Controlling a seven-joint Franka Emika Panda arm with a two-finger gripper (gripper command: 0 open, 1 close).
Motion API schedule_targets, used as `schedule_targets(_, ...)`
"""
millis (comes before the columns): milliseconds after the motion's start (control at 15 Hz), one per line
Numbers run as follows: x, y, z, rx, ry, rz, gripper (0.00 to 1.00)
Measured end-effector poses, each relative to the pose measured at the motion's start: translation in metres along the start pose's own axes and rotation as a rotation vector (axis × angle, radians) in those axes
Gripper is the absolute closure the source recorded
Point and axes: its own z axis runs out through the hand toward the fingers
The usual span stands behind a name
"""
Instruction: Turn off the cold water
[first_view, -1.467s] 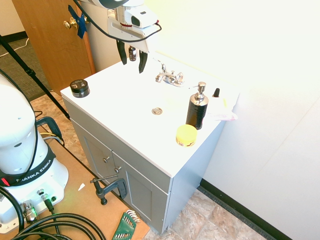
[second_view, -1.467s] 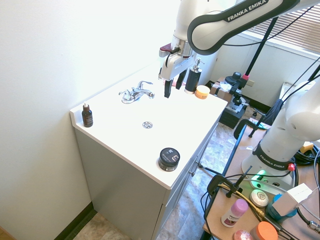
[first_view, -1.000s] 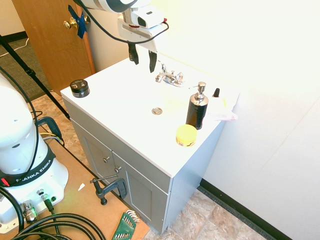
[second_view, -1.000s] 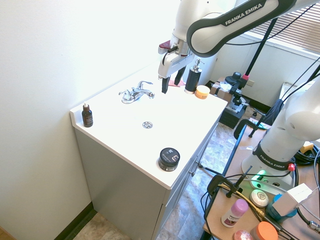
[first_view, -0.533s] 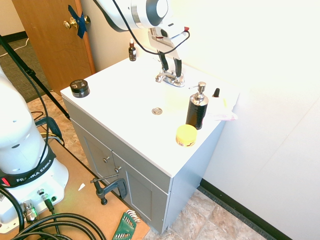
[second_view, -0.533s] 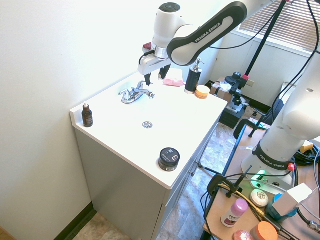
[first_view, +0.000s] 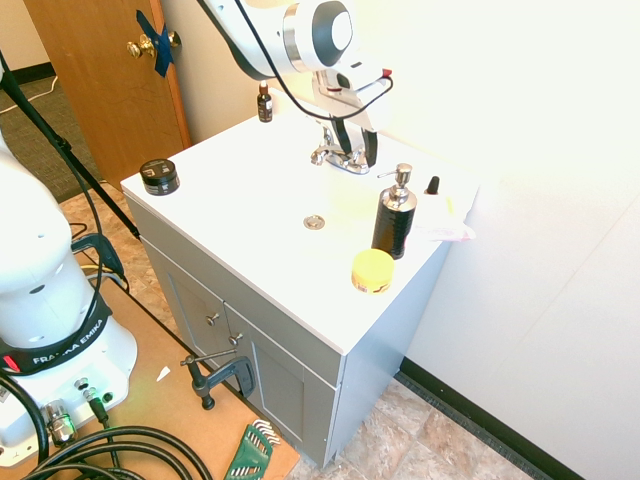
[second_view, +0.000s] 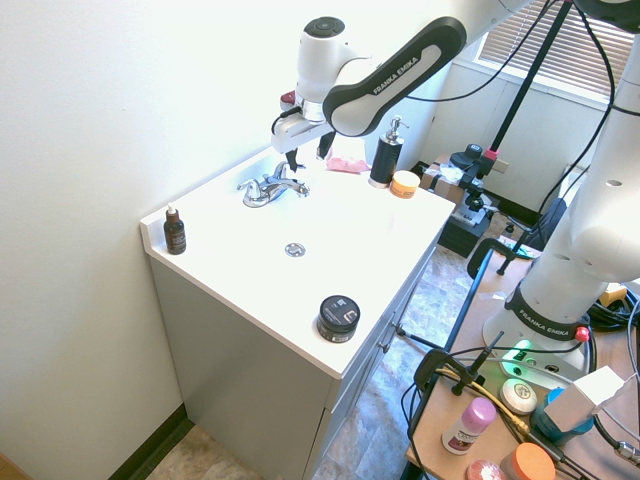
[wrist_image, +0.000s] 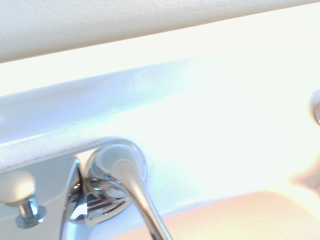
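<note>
- White vanity counter (first_view: 250, 200), grey cabinet below, wall behind; sink basin washed out by glare, only the drain (first_view: 314, 222) shows, roughly mid-counter.
- White arm (second_view: 390, 75) bends down over the back of the counter, by the wall.
- Gripper (first_view: 350, 148) points down right at the chrome faucet (first_view: 338, 156); fingers apart, one on either side of the handle nearest the pump bottle. Can't tell if they touch it.
- Faucet sits at the back edge of the counter, against the wall, two lever handles, short spout toward the drain. No water stream seen.
- Wrist view: close on one chrome lever handle (wrist_image: 131, 187) and its round base, white backsplash behind, blurry.
- Black pump bottle (first_view: 394, 215) with silver top, near the faucet, toward the counter's end.
- Yellow round object (first_view: 372, 270) just beside the pump bottle, closer to the front edge.
- Black round jar (first_view: 159, 176) at the front corner, well apart from the faucet.
- Small dark dropper bottle (second_view: 175, 232) at the back corner by the wall.
- Pink cloth (second_view: 347, 164) behind the pump bottle.
</note>
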Motion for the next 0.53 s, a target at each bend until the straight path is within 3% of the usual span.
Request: schedule_targets(533,0.044,0.005,0.029,0.010,0.061,0.048,0.00)
